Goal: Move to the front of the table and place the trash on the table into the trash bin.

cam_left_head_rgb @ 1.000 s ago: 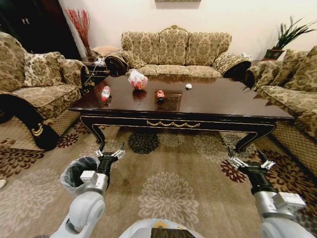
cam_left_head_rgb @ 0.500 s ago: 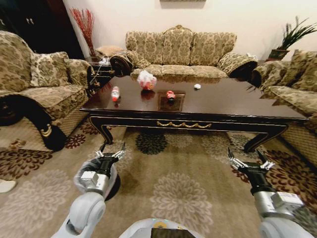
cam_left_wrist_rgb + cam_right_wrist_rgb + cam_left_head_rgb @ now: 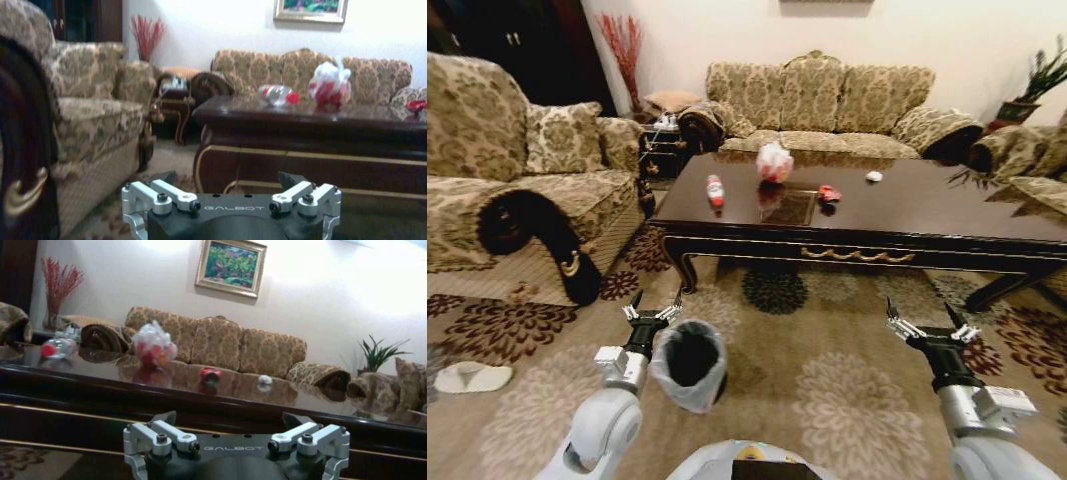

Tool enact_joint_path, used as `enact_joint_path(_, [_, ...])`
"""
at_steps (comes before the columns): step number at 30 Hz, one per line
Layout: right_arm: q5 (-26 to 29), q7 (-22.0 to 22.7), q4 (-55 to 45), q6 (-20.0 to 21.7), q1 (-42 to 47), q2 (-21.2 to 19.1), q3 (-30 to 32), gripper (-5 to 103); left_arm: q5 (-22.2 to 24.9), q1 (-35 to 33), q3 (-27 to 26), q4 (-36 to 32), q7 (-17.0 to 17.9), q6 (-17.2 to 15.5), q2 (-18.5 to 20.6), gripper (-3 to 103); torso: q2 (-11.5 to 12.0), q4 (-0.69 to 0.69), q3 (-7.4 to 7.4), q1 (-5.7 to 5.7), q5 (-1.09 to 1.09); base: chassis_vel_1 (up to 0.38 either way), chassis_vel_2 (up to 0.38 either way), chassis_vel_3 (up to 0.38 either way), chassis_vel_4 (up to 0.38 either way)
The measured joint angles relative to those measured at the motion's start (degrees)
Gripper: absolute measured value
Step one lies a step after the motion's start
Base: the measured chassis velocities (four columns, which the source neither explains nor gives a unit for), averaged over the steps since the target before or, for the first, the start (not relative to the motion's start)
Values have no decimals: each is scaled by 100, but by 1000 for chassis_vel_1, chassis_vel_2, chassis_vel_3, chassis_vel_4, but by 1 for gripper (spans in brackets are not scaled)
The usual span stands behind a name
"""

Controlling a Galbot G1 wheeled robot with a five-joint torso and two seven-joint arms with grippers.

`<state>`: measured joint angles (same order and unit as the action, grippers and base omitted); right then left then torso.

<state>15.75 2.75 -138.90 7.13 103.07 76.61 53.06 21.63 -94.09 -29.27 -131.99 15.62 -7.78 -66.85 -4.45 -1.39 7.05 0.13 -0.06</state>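
Observation:
The dark glossy table stands ahead across the carpet. On it lie the trash: a white-and-red bag bundle, a small bottle, a red wrapper and a white wad. The black trash bin with its pale liner stands on the carpet just right of my left gripper, which is open and empty. My right gripper hangs open over the carpet, well short of the table. The left wrist view shows the bottle and bag; the right wrist view shows the bag and wrapper.
A patterned armchair stands close on the left and a sofa behind the table. A small side table fills the back-left corner. A pale slipper lies on the carpet at far left. Open carpet lies between me and the table.
The whole view has shifted: the camera has moved, so the table and sofa sit further right and the bin now shows right of my left gripper. Both arms keep their pose.

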Motion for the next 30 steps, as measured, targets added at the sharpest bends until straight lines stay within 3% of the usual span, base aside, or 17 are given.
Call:
enact_joint_path(8, [27,13,89,12,11,-72,2,100,-223,-307,447,292,-164,-4,-29,100,0,1,0,-1,11,61,53,-74,-59])
enact_joint_path(18, [55,58,104,61,16,-186,8,100,-22,-23,1055,1088,-245,-218,196,100,0,-1,0,-1,5,-29,-28,17,17])
enact_joint_path(22, [-4,53,110,16,69,-204,-5,100,328,237,1002,1112,-29,-842,475,100,0,1,0,-1,7,0,0,0,0])
enact_joint_path(23, [-4,53,110,16,69,-204,-5,100,328,237,1002,1112,-29,-842,475,100,0,1,0,-1,7,0,0,0,0])
enact_joint_path(26, [-43,48,130,-23,96,-189,-23,100,618,257,948,978,-77,-1532,876,100,0,0,0,-1,8,0,0,0,0])
enact_joint_path(27, [-43,48,130,-23,96,-189,-23,100,618,257,948,978,-77,-1532,876,100,0,0,0,-1,8,0,0,0,0])
enact_joint_path(30, [-47,51,155,-36,106,-170,-27,100,754,449,975,1012,-216,-2110,1027,100,0,0,0,-1,6,0,0,0,0])
